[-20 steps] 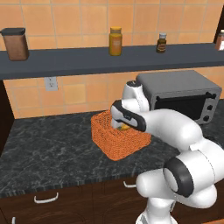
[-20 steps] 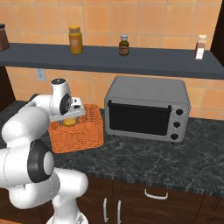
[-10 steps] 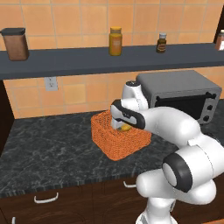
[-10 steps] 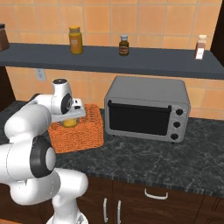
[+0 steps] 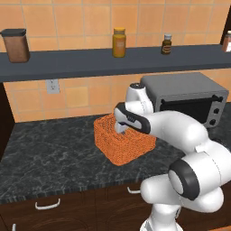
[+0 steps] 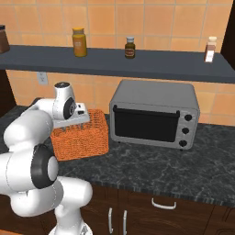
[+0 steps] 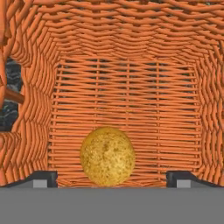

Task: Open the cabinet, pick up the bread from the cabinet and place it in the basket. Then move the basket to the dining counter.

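The white Franka arm with dark joints bends forward over the black speckled granite countertop point(image 5: 49, 153), its wrist turned down so that the two-finger gripper point(image 5: 121, 127) reaches into the top of the square orange woven-mesh basket point(image 5: 124, 144). In the hand view the two dark fingertips point(image 7: 41, 178) stand far apart at the lower corners, so the claw is spread wide and grips nothing.

Inside the basket point(image 7: 127, 78) the small rounded golden-yellow bread point(image 7: 107, 156) lies on the woven floor, between the two fingertips but touching neither, near the lower middle of that view. The basket's upright walls rise all round it.

The basket point(image 6: 80, 140) stands on the granite countertop point(image 6: 160, 170) just to the left of the grey metal toaster oven with a dark glass door point(image 6: 153, 114), close beside it but apart. Below the counter's edge are dark wood cabinet fronts with white handles point(image 5: 47, 205).

Above the basket a dark grey wall shelf point(image 5: 90, 61) runs across the orange tiled wall point(image 5: 81, 18). On it, left of the basket, stands a brown lidded canister point(image 5: 16, 44); above the basket an orange-lidded amber jar point(image 5: 119, 43); further right a small dark bottle point(image 5: 167, 44). A white wall socket point(image 5: 53, 85) sits on the tiles below the shelf, left of the basket.
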{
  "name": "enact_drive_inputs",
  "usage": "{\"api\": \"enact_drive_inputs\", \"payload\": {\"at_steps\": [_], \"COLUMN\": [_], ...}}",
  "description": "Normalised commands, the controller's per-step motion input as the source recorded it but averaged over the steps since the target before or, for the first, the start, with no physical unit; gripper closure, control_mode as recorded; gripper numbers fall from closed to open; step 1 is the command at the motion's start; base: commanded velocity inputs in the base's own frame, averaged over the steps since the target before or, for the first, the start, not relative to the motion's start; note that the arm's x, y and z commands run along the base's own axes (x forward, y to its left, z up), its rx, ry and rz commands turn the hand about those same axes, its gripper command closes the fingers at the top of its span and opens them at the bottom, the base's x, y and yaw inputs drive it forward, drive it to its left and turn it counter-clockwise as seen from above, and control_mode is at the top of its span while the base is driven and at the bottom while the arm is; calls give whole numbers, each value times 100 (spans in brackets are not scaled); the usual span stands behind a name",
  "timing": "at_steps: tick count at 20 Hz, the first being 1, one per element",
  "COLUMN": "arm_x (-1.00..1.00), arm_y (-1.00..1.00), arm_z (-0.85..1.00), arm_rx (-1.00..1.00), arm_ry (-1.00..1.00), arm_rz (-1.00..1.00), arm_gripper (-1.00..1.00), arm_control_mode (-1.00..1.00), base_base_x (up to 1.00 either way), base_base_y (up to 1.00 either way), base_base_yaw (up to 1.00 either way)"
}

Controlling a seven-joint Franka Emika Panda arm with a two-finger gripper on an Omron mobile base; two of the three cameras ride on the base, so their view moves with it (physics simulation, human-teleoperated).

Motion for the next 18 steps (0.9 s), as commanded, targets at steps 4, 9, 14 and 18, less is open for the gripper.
{"api": "enact_drive_inputs", "payload": {"at_steps": [4,9,14,18], "arm_x": [-49,-68,-12,24], "arm_y": [0,-20,-46,-71], "arm_z": [52,28,4,3], "arm_rx": [0,0,0,3], "arm_ry": [-9,-5,0,11], "arm_rz": [-14,-29,-33,-26], "arm_gripper": [-100,-100,-100,-100], "arm_control_mode": [-100,-100,-100,-100], "base_base_x": [0,0,0,0], "base_base_y": [0,0,0,0], "base_base_yaw": [0,0,0,0]}}
